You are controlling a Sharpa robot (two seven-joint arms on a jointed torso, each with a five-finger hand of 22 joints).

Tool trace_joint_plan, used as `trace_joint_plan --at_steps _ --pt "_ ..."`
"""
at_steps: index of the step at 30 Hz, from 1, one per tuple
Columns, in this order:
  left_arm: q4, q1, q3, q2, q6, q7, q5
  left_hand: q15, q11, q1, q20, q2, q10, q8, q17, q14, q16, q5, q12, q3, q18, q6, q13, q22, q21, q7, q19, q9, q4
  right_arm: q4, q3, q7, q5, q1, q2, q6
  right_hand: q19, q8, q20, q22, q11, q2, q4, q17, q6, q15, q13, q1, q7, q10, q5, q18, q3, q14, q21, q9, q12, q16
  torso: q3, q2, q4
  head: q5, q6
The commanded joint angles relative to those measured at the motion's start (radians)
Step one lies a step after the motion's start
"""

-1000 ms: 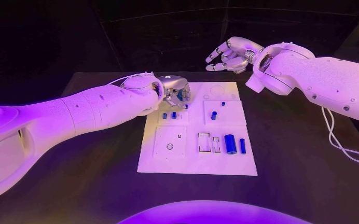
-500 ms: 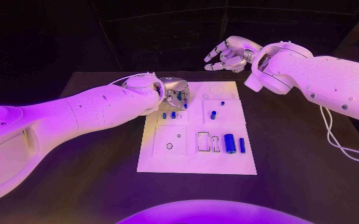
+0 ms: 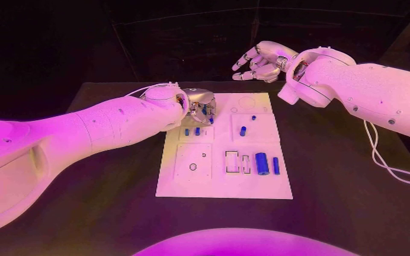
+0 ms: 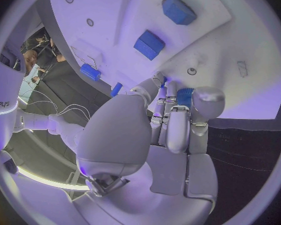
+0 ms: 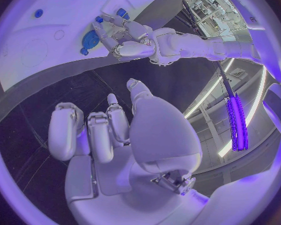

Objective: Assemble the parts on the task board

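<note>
On the black table point(image 3: 102, 220), the left hand point(image 3: 198, 105) pinches a blue part point(image 4: 185, 96) over the task board point(image 3: 224, 188); the right hand point(image 3: 260, 60) hovers loosely spread, holding nothing.

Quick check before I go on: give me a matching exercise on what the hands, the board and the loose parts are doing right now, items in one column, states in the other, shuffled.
Items:
1. left hand
2. right hand
3. task board
4. large blue cylinder

States:
A. lies on the board's near right part
B. raised beyond the far edge of the board, holding nothing
C. flat on the black table, white
D. down on the board's far left part, fingers at a small blue part

Pairs: 1-D, 2-B, 3-C, 4-A
</note>
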Motion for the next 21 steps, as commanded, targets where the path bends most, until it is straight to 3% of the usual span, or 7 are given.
trace_joint_plan --at_steps 1,15,21 --pt "-0.009 -0.004 -0.002 0.005 0.027 -0.010 -0.011 -0.010 0.001 -0.006 -0.001 0.008 0.007 -0.006 -0.001 0.027 0.003 -0.002 -0.007 0.009 -0.015 0.007 -0.002 0.003 0.005 -0.001 0.009 -0.002 0.002 0.000 0.001 0.009 0.000 0.002 0.001 0.006 -0.004 0.004 0.001 -0.001 0.002 0.004 0.001 0.207 -0.005 -0.006 -0.001 0.006 -0.004 -0.005 0.003 0.017 -0.001 0.089 -0.004 -0.001 -0.004 -0.004 0.0005 0.000 0.0007 -0.001 -0.001" --pt "-0.021 -0.005 -0.002 0.015 0.050 0.002 -0.011 -0.011 0.000 -0.012 -0.002 0.014 0.009 -0.012 -0.006 0.027 0.002 -0.003 -0.016 0.017 -0.017 0.010 -0.007 0.011 0.011 -0.003 0.011 -0.006 0.003 -0.001 0.001 0.008 0.000 0.002 0.004 0.007 -0.004 0.005 0.001 0.000 0.002 0.005 0.000 0.207 -0.005 -0.006 0.000 0.009 -0.005 -0.004 0.004 0.017 0.000 0.089 -0.004 -0.001 -0.003 -0.004 0.0004 0.000 0.0002 -0.003 -0.003" --pt "-0.025 -0.006 -0.002 0.015 0.044 0.014 -0.011 -0.015 -0.005 -0.008 -0.004 0.029 0.025 -0.015 -0.010 0.027 0.002 -0.002 -0.026 0.046 -0.018 0.031 -0.011 0.019 0.016 -0.008 0.011 -0.009 -0.006 0.000 0.001 0.007 0.000 0.002 0.003 0.008 -0.004 0.005 0.001 0.000 0.002 0.005 0.000 0.207 -0.004 -0.006 0.001 0.010 -0.005 -0.003 0.004 0.017 0.000 0.089 -0.004 -0.001 -0.003 -0.004 0.0010 -0.001 0.0006 -0.004 -0.003"
